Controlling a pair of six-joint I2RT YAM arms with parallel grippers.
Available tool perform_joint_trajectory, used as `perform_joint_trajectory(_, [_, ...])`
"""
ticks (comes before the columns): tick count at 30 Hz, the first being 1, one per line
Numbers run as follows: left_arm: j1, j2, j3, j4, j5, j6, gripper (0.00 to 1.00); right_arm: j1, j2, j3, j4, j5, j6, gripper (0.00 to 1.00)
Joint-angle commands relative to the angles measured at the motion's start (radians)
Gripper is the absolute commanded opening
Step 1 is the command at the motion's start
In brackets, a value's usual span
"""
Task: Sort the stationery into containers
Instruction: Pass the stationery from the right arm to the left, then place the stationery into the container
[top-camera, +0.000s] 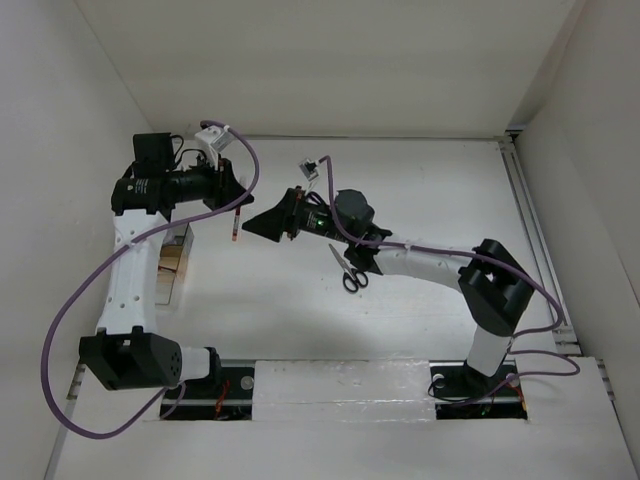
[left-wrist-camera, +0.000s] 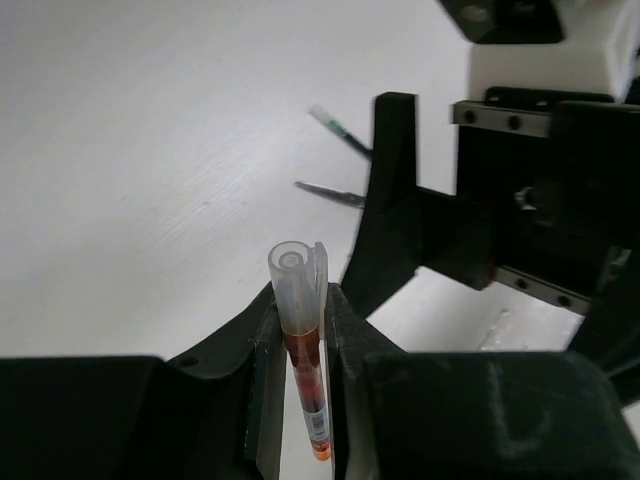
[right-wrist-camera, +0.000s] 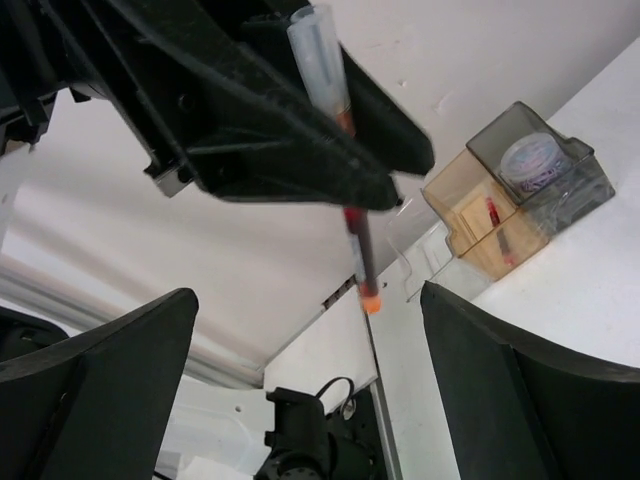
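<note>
My left gripper is shut on a red pen with a clear cap and holds it level above the table; in the left wrist view the pen sits between the jaws. My right gripper is open and empty, just right of the pen, which hangs beyond its fingers in the right wrist view. Black-handled scissors lie under the right arm. The boxes sit under the left arm: grey holding the roll, tan holding a red pen, clear.
A dark green pen and the scissor tips lie on the white table behind the right gripper's finger. White walls close in the left, back and right. Purple cables loop off both arms.
</note>
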Motion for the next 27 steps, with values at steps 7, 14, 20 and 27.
perform_joint_trajectory(7, [0.008, -0.078, -0.043, 0.039, -0.383, 0.411, 0.0, 0.002, -0.168, -0.15, -0.123, 0.088, -0.158, 1.0])
perform_joint_trajectory(14, [0.056, -0.11, -0.246, 0.165, -0.518, 0.689, 0.0, 0.002, -0.335, -0.238, -0.343, 0.213, -0.271, 1.0])
perform_joint_trajectory(20, [0.088, -0.012, -0.307, 0.182, -0.589, 0.906, 0.0, 0.011, -0.424, -0.282, -0.462, 0.299, -0.304, 1.0])
perform_joint_trajectory(27, [0.123, 0.022, -0.338, 0.122, -0.661, 1.107, 0.0, 0.011, -0.481, -0.322, -0.513, 0.351, -0.324, 1.0])
